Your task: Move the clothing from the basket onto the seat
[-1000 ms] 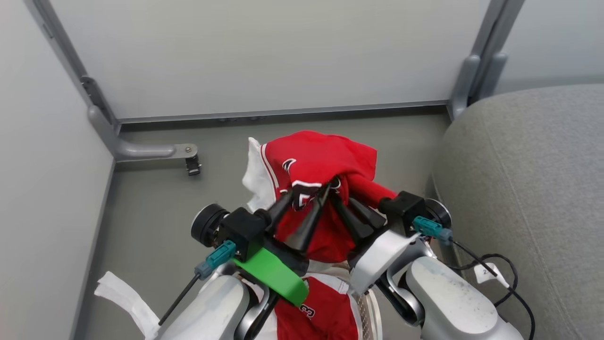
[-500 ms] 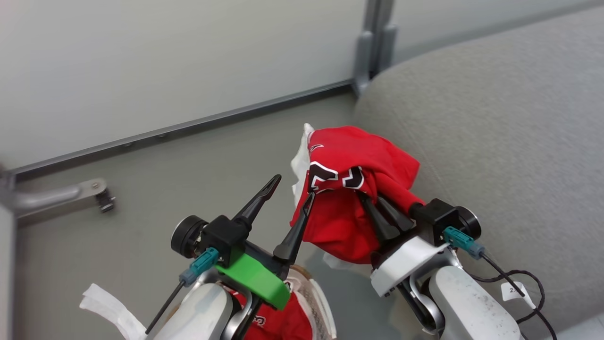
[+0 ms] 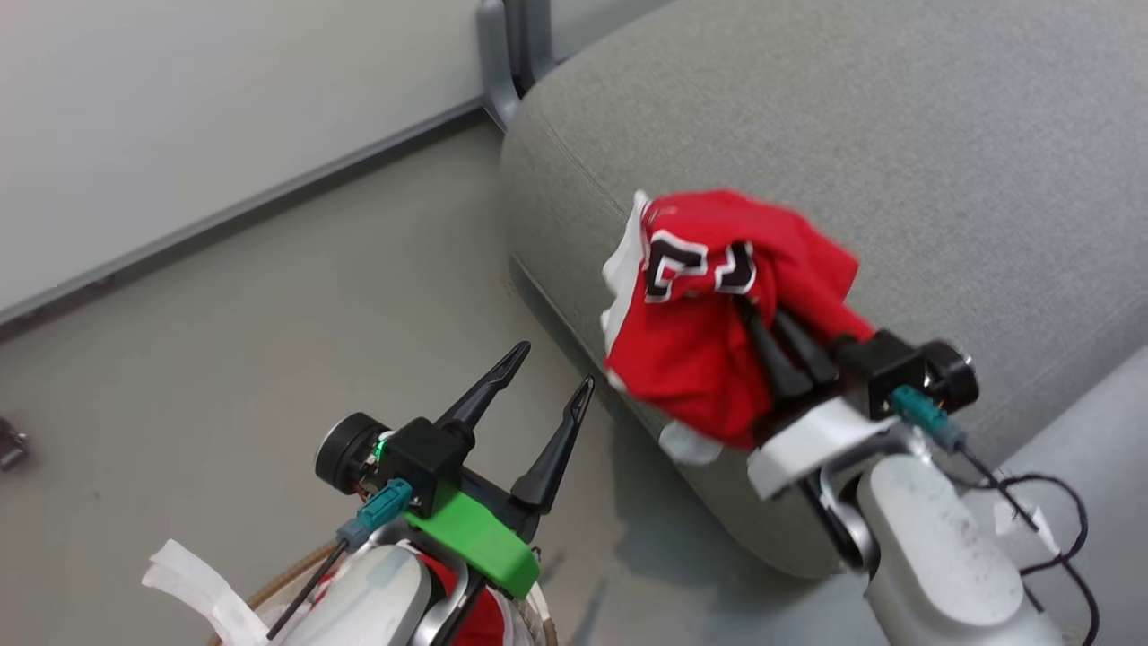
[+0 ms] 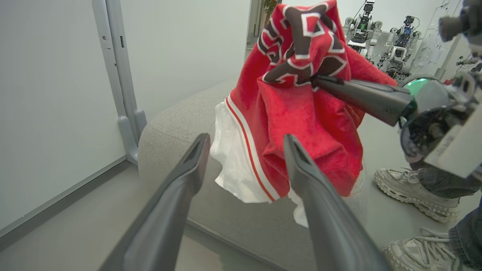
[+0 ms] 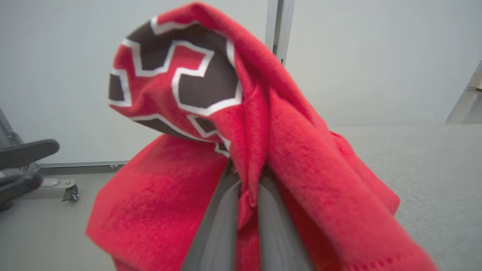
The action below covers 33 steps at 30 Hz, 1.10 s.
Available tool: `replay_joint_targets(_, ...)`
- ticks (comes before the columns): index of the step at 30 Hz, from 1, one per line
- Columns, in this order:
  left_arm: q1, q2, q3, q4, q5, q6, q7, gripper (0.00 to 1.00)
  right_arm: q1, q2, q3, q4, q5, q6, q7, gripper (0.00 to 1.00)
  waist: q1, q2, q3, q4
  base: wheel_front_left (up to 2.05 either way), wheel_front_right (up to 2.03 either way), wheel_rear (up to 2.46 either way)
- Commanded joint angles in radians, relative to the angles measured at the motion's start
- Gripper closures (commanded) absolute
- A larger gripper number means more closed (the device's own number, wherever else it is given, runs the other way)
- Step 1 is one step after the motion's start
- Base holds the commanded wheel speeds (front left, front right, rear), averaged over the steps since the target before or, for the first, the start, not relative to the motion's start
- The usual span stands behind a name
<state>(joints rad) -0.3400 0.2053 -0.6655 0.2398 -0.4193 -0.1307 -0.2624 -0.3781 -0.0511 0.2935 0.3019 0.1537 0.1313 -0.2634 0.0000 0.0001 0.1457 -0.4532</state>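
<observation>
At the seat's point(image 3: 852, 108) front edge, the right gripper point(image 3: 759, 316) is clamped on bunched red clothing point(image 3: 700, 377), holding it in the air with white trim hanging down. Lower left, the left gripper point(image 3: 555, 363) has its fingers wide apart and empty over the grey floor point(image 3: 224, 359). Behind it, more clothing lies in the basket point(image 3: 273, 583).

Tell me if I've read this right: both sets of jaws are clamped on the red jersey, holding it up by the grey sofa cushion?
Not quite. Only the right jaws are shut on the red jersey, which hangs by the edge of the grey sofa cushion. The left jaws stand wide open and empty, apart from the cloth. The head view shows this.
</observation>
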Motion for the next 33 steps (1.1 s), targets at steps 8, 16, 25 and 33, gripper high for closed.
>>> replay_joint_targets(8, -0.067, 0.083, -0.033, -0.032, -0.018, 0.000, -0.003, 0.00, -0.240, -0.032, -0.180, 0.103, -0.180, -0.001, -0.002, 1.00, 0.0000, -0.0001, 0.229, 0.064, 0.00, 0.00, 0.00)
replay_joint_targets(16, -0.125, 0.166, -0.045, -0.086, -0.038, 0.000, -0.004, 0.00, -0.506, -0.084, -0.385, 0.255, -0.332, -0.001, -0.001, 1.00, 0.0000, -0.0001, 0.396, 0.174, 0.00, 0.00, 0.00)
replay_joint_targets(25, -0.186, 0.220, -0.045, -0.134, -0.049, 0.000, -0.003, 0.00, -0.711, -0.096, -0.673, 0.312, -0.556, -0.001, 0.078, 1.00, 0.0000, -0.0001, 0.541, 0.276, 0.00, 0.00, 0.00)
replay_joint_targets(33, -0.176, 0.229, -0.016, -0.125, -0.061, 0.000, -0.003, 0.00, -0.695, -0.032, -0.921, 0.263, -0.741, -0.001, 0.097, 1.00, 0.0000, -0.0001, 0.560, 0.314, 0.00, 0.00, 0.00)
